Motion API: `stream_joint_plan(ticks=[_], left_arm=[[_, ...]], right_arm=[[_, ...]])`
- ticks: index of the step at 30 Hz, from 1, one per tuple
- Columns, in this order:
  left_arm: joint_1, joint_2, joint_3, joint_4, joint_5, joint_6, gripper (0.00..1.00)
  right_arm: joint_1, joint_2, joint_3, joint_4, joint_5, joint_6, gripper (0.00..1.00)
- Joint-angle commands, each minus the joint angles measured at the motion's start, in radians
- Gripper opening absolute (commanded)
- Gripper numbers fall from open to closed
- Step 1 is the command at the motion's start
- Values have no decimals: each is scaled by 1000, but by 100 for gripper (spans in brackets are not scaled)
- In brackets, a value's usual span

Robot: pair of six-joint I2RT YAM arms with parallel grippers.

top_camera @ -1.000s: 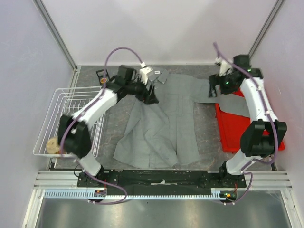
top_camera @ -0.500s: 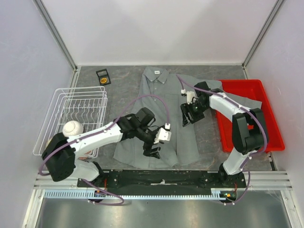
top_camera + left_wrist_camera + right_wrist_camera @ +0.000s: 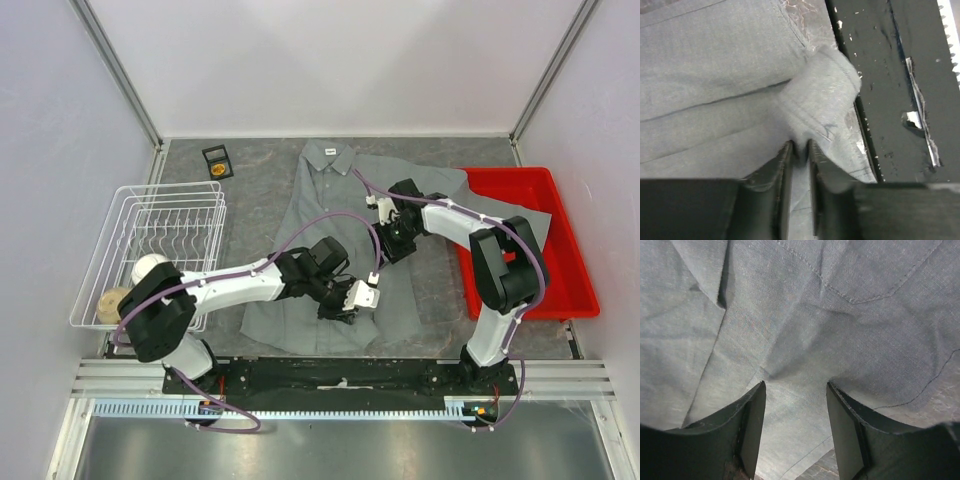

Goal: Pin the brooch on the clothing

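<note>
Two claws are down on the shirt [image 3: 340,215], and neither one is near the brooch [image 3: 217,170]. The brooch is a tiny gold thing in a small black box [image 3: 212,153] by the far left corner of the table [image 3: 260,190], just past the white wire rack [image 3: 150,250]. It looks hard, light and very small, so it could slip away easily. A claw should pinch it by its rim with just the fingertips.

The shirt lies spread out in the middle of the table, with its collar toward the far edge. It is soft, thin and floppy. It will likely fold and slide when pulled, so an edge or a fold is the best place to grab.

The left arm reaches low across the table to the bottom hem, by the near edge. The left claw [image 3: 799,147] is narrow and pinches a little bunched fold of the hem.

The right arm bends over the chest part of the shirt. The right claw [image 3: 796,385] points down with its fingers apart. Its tips press on the cloth, with a small wrinkle between them, and it does not seem to hold anything.

One sleeve lies over the red tray [image 3: 570,290] by the right edge.
</note>
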Motion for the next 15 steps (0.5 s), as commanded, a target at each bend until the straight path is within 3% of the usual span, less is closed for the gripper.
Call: stream_joint_plan(ticks=[1, 4, 10, 15], left_arm=[[27, -68, 45, -19, -36, -44, 16], [109, -207, 43, -76, -12, -117, 2], [339, -490, 75, -324, 40, -72, 2], [553, -619, 135, -433, -50, -52, 2]], right_arm=[[-14, 38, -51, 12, 134, -80, 59], [-56, 26, -68, -14, 173, -123, 58], [-149, 6, -63, -74, 197, -201, 58], [-163, -9, -78, -96, 225, -229, 57]])
